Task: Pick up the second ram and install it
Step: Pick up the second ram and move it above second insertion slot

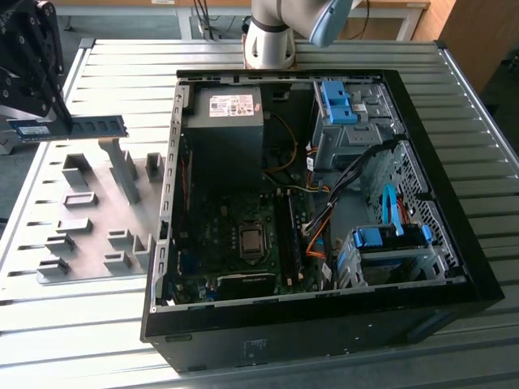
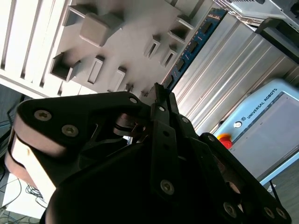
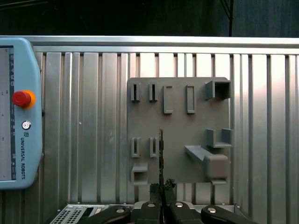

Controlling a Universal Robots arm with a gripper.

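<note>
My jaws are closed on the second ram point(image 1: 97, 126), a long, narrow blue-green circuit-board stick with a row of dark chips, and they pinch it at about the middle of its length. In the exterior view I hold it level and on edge, in the air, with both ends sticking out past my black fingers.

It hangs above the flat grey plastic holder plate point(image 1: 89, 174) with its raised blocks and slots. The plate lies on the ribbed aluminium counter point(image 1: 122, 81) at the exterior view's left of the open black computer case point(image 1: 478, 275). The stick touches neither the plate nor the case.

In the first wrist view I see the stick edge-on, a thin dark line point(image 3: 161, 149) rising from between my jaws across the grey plate point(image 3: 180, 126). In the second wrist view its chip side point(image 2: 192, 45) runs away from my fingertips along the plate's edge.

Inside the case lie the dark green motherboard point(image 1: 215, 235) with its square processor socket point(image 1: 251, 241), the grey boxy power supply point(image 1: 223, 134) and the bright blue drive-bay clips point(image 1: 336, 101).

A pale blue teach pendant point(image 3: 18, 140) with a red button point(image 3: 21, 98) rests on the counter beside the plate.
</note>
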